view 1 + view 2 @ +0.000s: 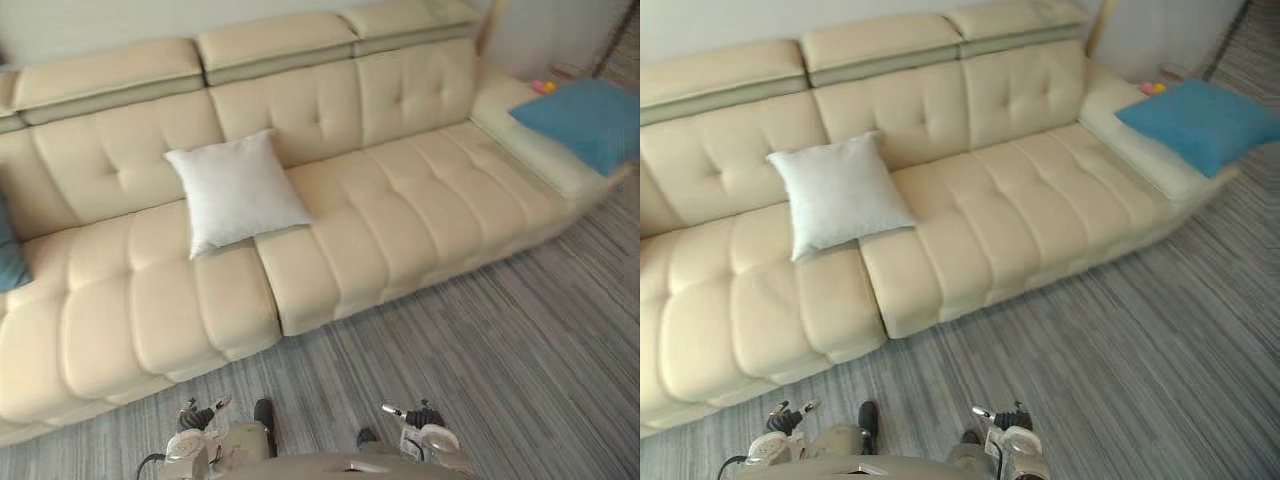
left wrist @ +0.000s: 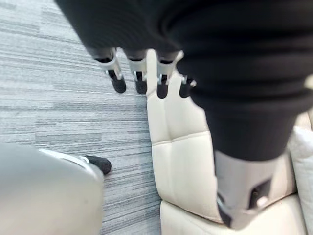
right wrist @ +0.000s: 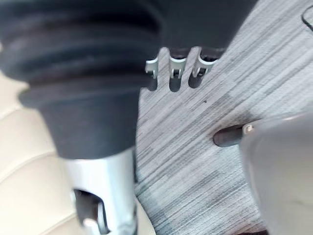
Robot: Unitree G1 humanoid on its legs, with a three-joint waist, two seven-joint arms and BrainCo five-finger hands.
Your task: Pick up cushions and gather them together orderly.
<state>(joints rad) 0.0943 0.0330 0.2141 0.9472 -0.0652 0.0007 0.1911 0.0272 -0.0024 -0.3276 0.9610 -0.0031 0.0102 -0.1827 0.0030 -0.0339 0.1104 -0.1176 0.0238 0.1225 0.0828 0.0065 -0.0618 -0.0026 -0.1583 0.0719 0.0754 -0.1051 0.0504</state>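
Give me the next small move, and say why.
Probably step toward the sofa and reach for the white cushion: it lies straight ahead, while the left hand and right hand hang open and empty over the floor. The blue cushion sits far off at the sofa's right end.

No legible text or labels.

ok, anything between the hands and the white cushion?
Nothing visible. The white cushion leans against the sofa back. Just bare seat and floor lie between it and the left hand and right hand, both open and empty.
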